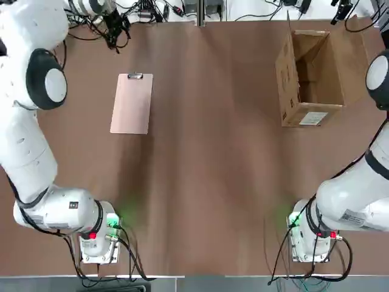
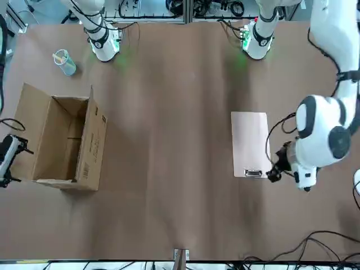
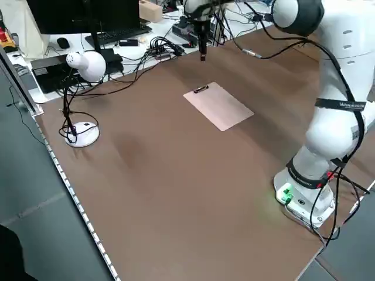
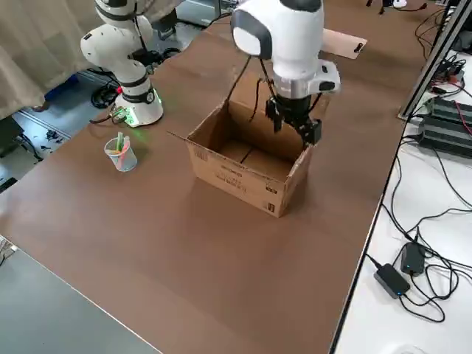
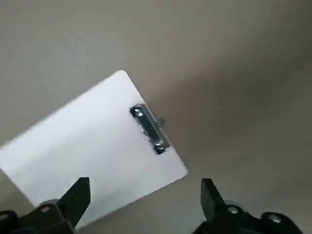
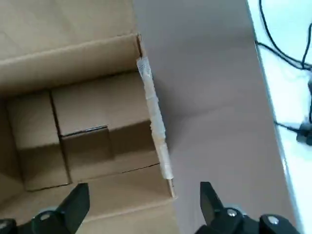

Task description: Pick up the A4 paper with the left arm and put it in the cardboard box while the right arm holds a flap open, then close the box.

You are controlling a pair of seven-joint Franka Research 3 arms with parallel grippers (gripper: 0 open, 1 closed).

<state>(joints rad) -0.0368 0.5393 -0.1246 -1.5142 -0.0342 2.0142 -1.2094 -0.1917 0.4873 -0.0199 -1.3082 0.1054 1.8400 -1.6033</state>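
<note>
While the top view shows the cardboard box (image 1: 313, 111) with its top open and a white label (image 1: 313, 118) on the wall facing the robot's bases, the right wrist view looks down to its bare inner floor (image 6: 92, 131). The paper, a pinkish clipboard sheet (image 1: 132, 104), lies flat on the table (image 1: 206, 182), outside the box and well apart from it, on its left.

The left gripper (image 5: 145, 181) hovers near the clip end of the sheet, well to the box's left; the left wrist view shows its fingers spread with nothing between them and brings the metal clip (image 5: 149, 128) up close. The right gripper (image 6: 145, 185) hangs raised by the box's right side, also spread and holding nothing; the top view misses it, but the right side view catches it.

The front and right side views reveal a cup of pens (image 4: 120, 153), nearer the robot's bases than the box. Only the left side view shows the round white lamp (image 3: 87, 65) whole, far to the box's left.
</note>
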